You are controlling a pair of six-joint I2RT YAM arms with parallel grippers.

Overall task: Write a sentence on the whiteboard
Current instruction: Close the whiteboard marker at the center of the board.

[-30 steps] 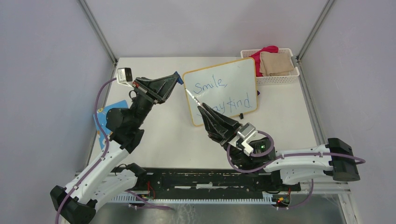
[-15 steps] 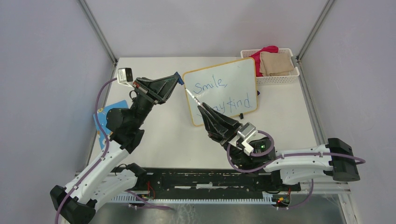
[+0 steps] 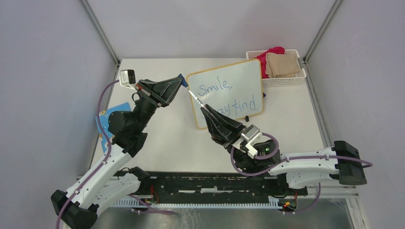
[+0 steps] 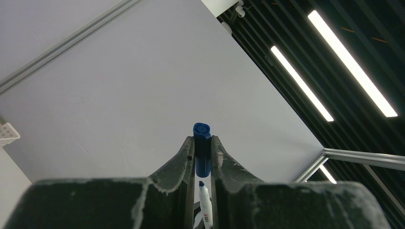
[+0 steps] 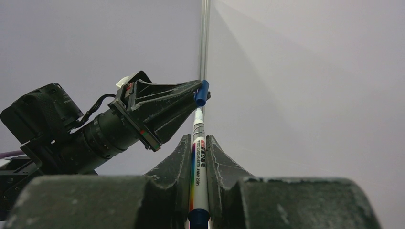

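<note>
On the whiteboard (image 3: 247, 71), a blue handwritten sentence (image 3: 217, 88), "Smile," over "…ay kind"; marker (image 5: 197, 157) print illegible.

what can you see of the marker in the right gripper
A slim white marker with printed lettering, a rainbow stripe and a blue rear end. The right gripper is shut on its barrel, its uncapped blue tip aimed at the blue cap held in the left gripper, just short of it.

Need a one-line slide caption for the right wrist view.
Right end effector grips the marker, tip just short of the blue cap pinched in the left end effector.
</note>
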